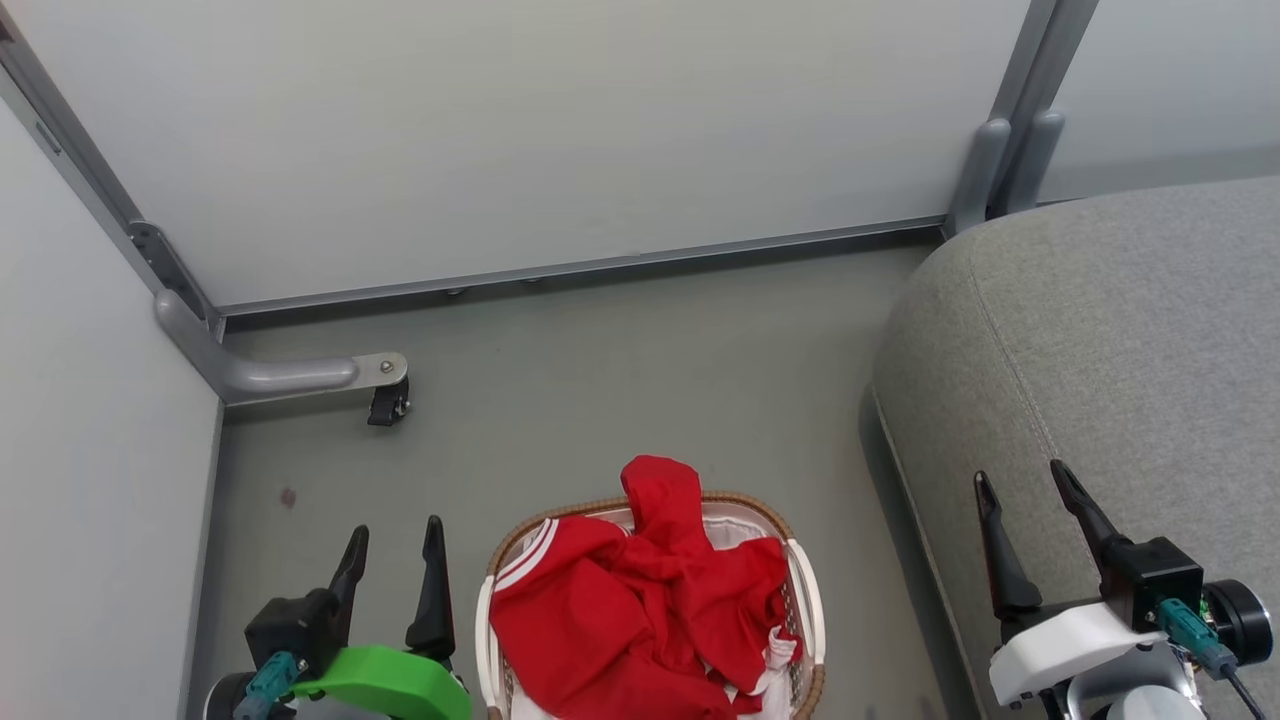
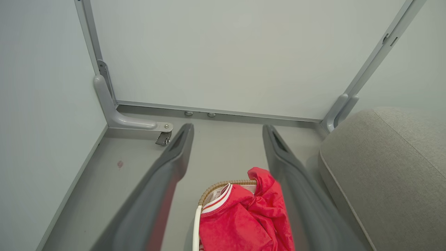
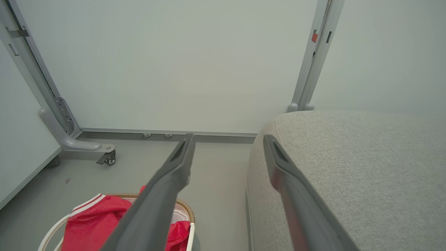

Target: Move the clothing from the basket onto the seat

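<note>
Bright red clothing (image 1: 640, 590) with a white-striped hem is heaped in the white basket (image 1: 808, 600), which has a brown woven rim and stands on the floor at bottom centre. The grey seat (image 1: 1120, 340) fills the right side. My left gripper (image 1: 392, 540) is open and empty, just left of the basket. My right gripper (image 1: 1030, 495) is open and empty, held over the seat's left side. The left wrist view shows the clothing (image 2: 244, 219) between my fingers (image 2: 163, 174). In the right wrist view the clothing (image 3: 90, 223) lies lower left and the seat (image 3: 348, 167) right.
White partition panels (image 1: 520, 130) close off the back and left. A grey support foot with a black caster (image 1: 388, 402) juts onto the grey floor (image 1: 620, 370) at the left. Open floor lies between the basket, the panels and the seat.
</note>
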Controlling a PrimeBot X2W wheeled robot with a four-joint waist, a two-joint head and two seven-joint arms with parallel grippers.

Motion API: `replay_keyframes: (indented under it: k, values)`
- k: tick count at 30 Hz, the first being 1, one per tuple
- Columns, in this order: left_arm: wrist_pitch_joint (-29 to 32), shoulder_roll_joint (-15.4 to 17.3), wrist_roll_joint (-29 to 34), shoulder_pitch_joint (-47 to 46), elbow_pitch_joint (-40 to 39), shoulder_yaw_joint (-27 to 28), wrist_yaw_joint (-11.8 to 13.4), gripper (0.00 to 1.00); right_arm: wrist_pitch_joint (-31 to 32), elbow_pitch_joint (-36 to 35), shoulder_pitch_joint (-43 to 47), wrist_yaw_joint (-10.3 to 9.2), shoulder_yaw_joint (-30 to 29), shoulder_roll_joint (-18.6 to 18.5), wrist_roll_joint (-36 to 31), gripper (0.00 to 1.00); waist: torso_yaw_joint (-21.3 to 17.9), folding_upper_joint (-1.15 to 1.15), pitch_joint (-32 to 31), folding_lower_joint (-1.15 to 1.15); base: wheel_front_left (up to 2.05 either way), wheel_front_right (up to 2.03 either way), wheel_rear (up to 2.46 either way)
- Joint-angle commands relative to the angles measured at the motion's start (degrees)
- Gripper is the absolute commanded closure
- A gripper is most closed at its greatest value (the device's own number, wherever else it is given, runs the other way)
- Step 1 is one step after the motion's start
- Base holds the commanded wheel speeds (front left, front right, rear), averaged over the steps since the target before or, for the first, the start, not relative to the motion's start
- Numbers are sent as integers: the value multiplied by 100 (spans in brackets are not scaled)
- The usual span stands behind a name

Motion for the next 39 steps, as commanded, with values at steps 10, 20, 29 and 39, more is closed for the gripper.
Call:
replay_keyframes:
  k: [10, 20, 29, 39]
  values:
    - [-2, 37, 454, -853, 144, -61, -89, 0, -29, -184, -597, 1, 48, -29, 37, 0, -151, 0, 1119, 0, 0, 0, 0]
    - [-1, 122, 1120, -2233, 1337, -295, -199, 0, -29, -342, -1471, 1, 259, -25, 210, 0, -622, 0, 2610, 0, 0, 0, 0]
    - [0, 384, 1517, -3084, 2653, -535, -237, 0, -29, -470, -2009, 1, 516, -23, 570, 0, -1052, 0, 3617, 0, 0, 0, 0]
    - [-1, 607, 1550, -3586, 3483, -614, -221, 0, -29, -582, -2146, 1, 727, -22, 838, 0, -1350, 0, 4151, 0, 0, 0, 0]
